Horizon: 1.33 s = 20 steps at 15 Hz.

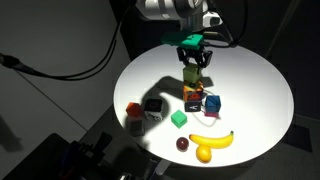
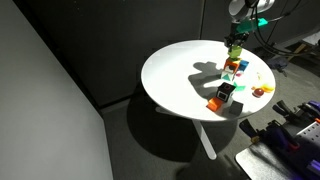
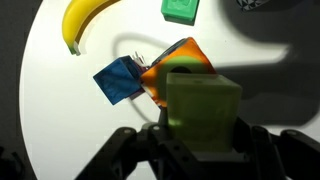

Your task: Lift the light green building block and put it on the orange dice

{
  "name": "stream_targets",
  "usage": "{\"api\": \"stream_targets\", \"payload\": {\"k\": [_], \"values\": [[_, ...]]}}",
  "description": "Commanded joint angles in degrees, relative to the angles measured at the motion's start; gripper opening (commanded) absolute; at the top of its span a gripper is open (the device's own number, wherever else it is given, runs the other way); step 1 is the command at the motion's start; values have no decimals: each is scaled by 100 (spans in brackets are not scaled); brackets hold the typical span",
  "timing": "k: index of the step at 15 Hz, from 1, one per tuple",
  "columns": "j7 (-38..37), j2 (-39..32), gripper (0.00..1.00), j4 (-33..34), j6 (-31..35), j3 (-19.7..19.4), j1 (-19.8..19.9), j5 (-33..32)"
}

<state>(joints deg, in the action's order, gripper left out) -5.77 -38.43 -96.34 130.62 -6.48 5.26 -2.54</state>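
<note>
Across the white worktop (image 3: 50,120) in the wrist view, from the left: a banana (image 3: 85,22) at the top, then a blue cube (image 3: 118,80) just beside the orange dice (image 3: 172,62), then a plain green cube (image 3: 180,9) at the upper edge. Gripped between the jaws, pinched at both flanks: the light green building block (image 3: 202,100). Held directly over the orange dice, hiding part of it. Cannot tell whether touching or apart.
</note>
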Motion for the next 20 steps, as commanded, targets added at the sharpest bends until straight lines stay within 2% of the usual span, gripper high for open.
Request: {"api": "stream_targets", "payload": {"k": [1,11,20], "values": [[71,-130,29,303,-331,9,86,77],[279,-268,29,329,-277,137,270,349],[356,-278,29,340,-213,126,262,415]]}}
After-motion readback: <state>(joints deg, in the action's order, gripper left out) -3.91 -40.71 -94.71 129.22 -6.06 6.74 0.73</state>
